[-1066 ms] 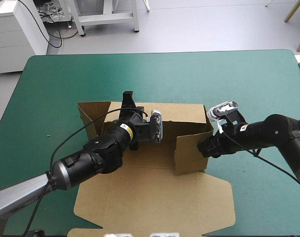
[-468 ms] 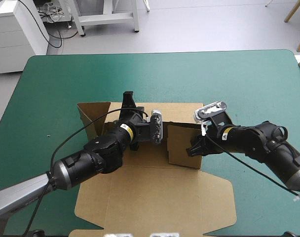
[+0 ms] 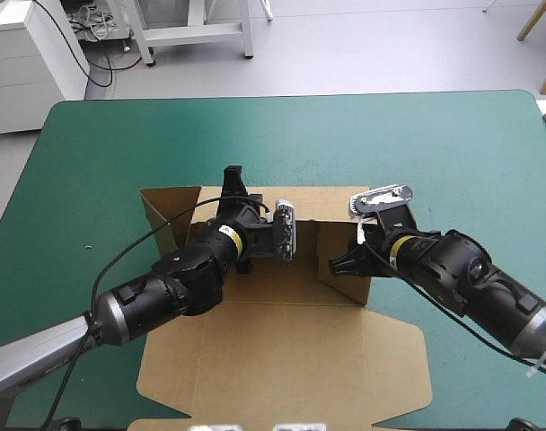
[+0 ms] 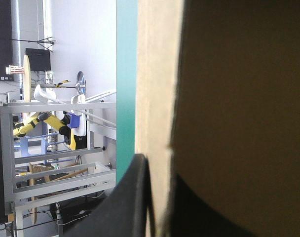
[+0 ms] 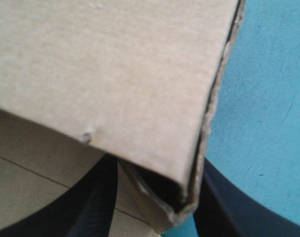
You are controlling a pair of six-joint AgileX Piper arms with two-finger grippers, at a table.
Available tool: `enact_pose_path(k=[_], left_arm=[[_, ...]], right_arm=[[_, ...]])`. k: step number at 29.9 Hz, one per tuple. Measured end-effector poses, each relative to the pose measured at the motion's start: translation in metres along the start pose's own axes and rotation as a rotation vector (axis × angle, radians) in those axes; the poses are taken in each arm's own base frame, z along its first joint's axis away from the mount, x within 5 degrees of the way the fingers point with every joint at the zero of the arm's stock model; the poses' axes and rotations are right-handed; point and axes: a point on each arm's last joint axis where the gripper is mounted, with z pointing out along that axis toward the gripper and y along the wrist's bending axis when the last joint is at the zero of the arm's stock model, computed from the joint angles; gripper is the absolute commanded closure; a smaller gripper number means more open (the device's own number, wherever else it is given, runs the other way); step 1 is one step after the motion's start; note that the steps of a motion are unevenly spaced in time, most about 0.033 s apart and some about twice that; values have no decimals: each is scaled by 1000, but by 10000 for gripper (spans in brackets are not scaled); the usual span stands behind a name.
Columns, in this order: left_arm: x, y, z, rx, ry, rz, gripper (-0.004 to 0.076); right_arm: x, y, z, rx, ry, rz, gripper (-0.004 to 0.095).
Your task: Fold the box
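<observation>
The brown box (image 3: 282,359) lies mid-table with its lid panel flat toward the front edge. Its back wall (image 3: 331,205) stands raised. My left gripper (image 3: 233,190) is shut on that back wall near its left part; in the left wrist view the board's edge (image 4: 157,98) runs between the black fingers (image 4: 132,197). My right gripper (image 3: 347,264) is shut on the right side flap (image 3: 345,241), which is turned inward over the box floor. The flap's corner (image 5: 140,89) sits between the fingers (image 5: 91,197) in the right wrist view.
The box's left side flap (image 3: 170,215) stands angled outward. The teal-green cover (image 3: 282,135) shows beyond the back wall and on both sides of the box. The lid's front edge lies close to the table's front edge.
My right gripper has swung the right side flap inward, toward the box's middle, and the right arm has come further over the table. The left arm has not moved.
</observation>
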Motion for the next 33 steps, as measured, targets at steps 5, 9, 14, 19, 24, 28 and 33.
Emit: enact_pose_path(k=[5, 9, 14, 19, 24, 28, 33], left_arm=[[0, 0, 0, 1, 0, -2, 731], [0, 0, 0, 2, 0, -3, 731], [0, 0, 0, 4, 0, -6, 731], [0, 0, 0, 5, 0, -9, 724], [0, -1, 0, 12, -2, -12, 598], [0, -3, 0, 28, -1, -32, 432], [-3, -8, -1, 52, -9, -45, 309]], right_arm=[[13, 4, 11, 39, 31, 13, 565], [17, 4, 14, 60, 37, 47, 695], [18, 4, 15, 61, 32, 66, 925], [18, 3, 15, 68, 36, 73, 928], [18, 3, 15, 68, 34, 79, 928], [17, 3, 15, 70, 23, 78, 928], [16, 2, 16, 86, 7, 92, 928]])
